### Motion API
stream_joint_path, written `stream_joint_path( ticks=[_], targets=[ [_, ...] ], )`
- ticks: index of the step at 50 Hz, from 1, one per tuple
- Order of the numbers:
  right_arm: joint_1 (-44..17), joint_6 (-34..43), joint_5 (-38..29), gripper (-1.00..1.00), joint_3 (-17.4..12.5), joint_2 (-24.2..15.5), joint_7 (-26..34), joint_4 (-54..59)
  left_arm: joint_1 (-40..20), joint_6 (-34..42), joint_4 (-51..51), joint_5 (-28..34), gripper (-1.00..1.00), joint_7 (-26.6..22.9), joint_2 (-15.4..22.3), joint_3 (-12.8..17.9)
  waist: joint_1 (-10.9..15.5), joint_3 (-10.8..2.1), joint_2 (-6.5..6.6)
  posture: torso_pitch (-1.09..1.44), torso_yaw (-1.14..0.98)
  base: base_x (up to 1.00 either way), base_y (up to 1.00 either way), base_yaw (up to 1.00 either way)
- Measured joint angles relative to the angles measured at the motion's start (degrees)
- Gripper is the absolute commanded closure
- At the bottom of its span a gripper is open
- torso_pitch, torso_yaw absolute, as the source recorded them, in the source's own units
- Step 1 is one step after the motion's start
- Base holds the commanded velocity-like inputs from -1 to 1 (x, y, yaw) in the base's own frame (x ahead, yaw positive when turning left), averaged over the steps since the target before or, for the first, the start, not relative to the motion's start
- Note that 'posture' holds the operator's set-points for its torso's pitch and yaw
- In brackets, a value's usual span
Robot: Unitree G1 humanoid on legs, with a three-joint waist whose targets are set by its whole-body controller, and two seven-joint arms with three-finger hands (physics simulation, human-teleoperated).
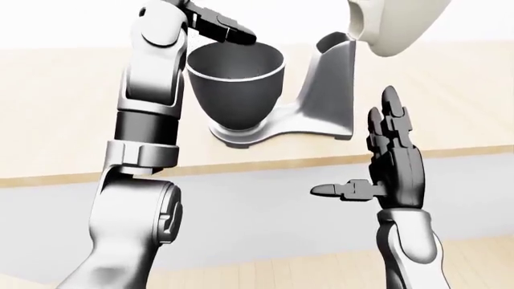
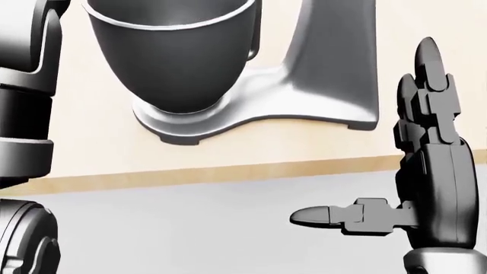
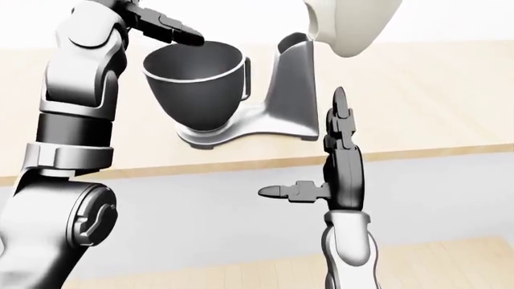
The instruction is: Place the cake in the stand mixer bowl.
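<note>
The stand mixer stands on a light wooden counter, with its cream head tilted up. Its dark bowl sits on the base, and what shows of its inside looks empty. No cake shows in any view. My left hand is raised at the top of the left-eye view, its black fingers stretched out over the bowl's left rim with nothing seen in them. My right hand stands upright and open, thumb pointing left, below and to the right of the bowl, before the counter's edge.
The counter's near edge runs across the middle of the eye views, with a grey cabinet face below it and wooden floor at the bottom. My left arm rises just left of the bowl.
</note>
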Motion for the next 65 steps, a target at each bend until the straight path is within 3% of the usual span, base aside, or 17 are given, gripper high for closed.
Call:
stream_joint_path(
  ticks=[19, 42, 65],
  targets=[
    [-0.1, 0.1, 0.1, -1.0, 0.0, 0.0, 0.0, 0.2, 1.6, 1.7, -1.7, 0.2, -1.0, -0.9, 0.4, 0.2, 0.1, 0.15, -0.05, 0.0, 0.0, 0.0, 0.0, 0.0],
    [-0.4, 0.3, -0.2, -1.0, 0.3, 0.0, -0.1, 0.4, 0.4, 3.6, -0.7, -1.8, -1.0, -2.1, 5.2, 2.0, 0.0, 0.09, 0.2, 0.0, 0.0, 0.0, 0.0, 0.0],
    [-0.4, 0.2, -0.2, -1.0, 0.3, 0.0, -0.1, 0.5, 3.4, 7.3, -5.3, -4.3, -1.0, -3.1, 9.3, 3.6, -0.1, 0.2, 0.43, 0.0, 0.0, 0.0, 0.0, 0.0]
  ],
)
